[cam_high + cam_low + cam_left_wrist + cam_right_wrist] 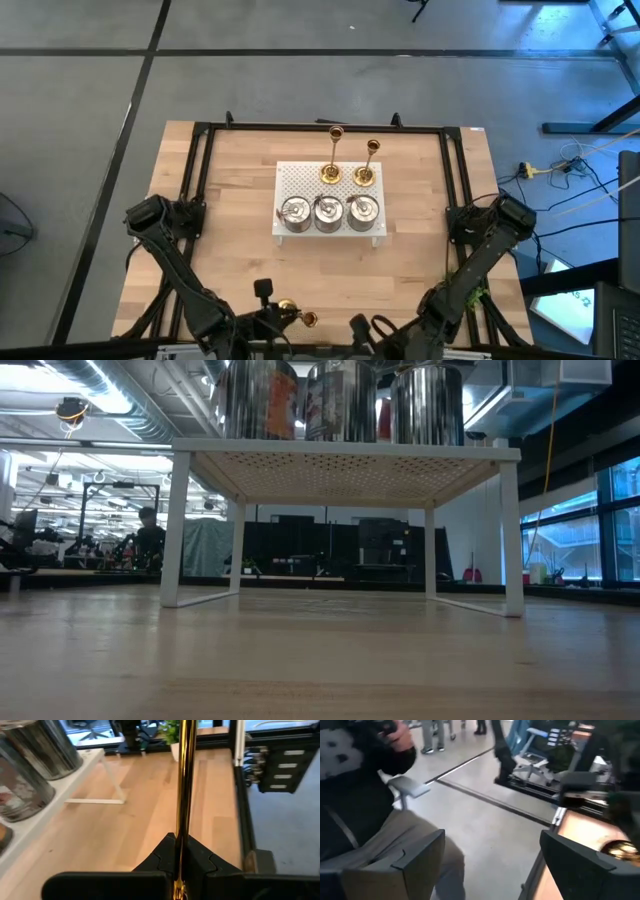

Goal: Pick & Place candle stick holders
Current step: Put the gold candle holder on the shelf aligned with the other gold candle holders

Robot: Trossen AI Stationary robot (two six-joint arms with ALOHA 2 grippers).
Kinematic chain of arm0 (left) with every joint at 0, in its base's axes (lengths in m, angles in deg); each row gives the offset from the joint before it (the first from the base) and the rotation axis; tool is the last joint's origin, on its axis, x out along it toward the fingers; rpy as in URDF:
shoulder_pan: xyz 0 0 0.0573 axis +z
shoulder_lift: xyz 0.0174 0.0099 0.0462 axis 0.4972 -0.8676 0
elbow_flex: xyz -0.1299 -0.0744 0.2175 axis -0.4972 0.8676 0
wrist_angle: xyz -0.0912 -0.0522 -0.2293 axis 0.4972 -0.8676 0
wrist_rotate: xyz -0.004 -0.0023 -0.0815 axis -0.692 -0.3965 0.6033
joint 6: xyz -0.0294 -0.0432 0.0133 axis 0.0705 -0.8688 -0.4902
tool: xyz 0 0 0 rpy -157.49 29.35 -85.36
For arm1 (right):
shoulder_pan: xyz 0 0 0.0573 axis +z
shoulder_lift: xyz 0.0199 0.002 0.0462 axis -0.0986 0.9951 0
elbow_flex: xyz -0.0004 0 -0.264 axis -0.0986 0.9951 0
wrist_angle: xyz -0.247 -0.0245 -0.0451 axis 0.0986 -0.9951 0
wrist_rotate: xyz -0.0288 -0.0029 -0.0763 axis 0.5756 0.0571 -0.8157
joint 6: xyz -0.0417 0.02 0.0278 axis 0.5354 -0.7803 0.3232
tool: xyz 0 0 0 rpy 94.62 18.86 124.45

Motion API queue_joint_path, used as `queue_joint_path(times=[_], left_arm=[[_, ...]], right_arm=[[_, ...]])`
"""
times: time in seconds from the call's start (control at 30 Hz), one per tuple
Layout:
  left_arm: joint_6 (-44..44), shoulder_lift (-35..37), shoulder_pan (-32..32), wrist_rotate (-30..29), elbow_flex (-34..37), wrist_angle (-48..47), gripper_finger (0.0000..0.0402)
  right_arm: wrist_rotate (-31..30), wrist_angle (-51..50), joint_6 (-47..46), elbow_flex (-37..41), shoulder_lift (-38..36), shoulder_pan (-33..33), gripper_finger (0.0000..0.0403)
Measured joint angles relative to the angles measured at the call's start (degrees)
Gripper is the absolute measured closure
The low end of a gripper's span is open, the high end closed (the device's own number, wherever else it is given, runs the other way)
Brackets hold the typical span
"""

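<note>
Our left wrist view shows the left gripper [181,870] clamped on a gold candlestick [186,780], stem running lengthwise away from the fingers. From above we see it at the bench's [230,200] near edge, with 2 gold candlesticks [334,155] upright and 3 silver holders [328,211] on the white stand [300,178]. The right gripper [492,865] gapes wide, empty, facing grey floor [490,840] and a person [365,785].

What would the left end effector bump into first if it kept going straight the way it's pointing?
Probably nothing soon. The left end effector, shut on a gold candlestick, faces bare table. The white stand sits off to one side. Straight ahead, a green plant stands at the table's far edge, though depth is unclear.
</note>
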Motion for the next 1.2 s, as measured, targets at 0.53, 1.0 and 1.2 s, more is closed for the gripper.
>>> queue_joint_path(times=[0.53,1.0,1.2], left_arm=[[-1.9,0.3,-0.8,7.3,9.5,8.2,0.0393],[21.6,17.3,-2.8,8.5,41.1,59.2,0.0393],[35.7,29.7,1.9,13.9,48.6,69.3,0.0393]], right_arm=[[0.1,5.9,-3.1,10.2,-5.0,-0.8,0.0075],[3.4,5.8,2.2,10.2,-9.0,0.1,0.0075],[-0.8,1.4,-1.5,10.2,-11.7,0.0,0.0075]])
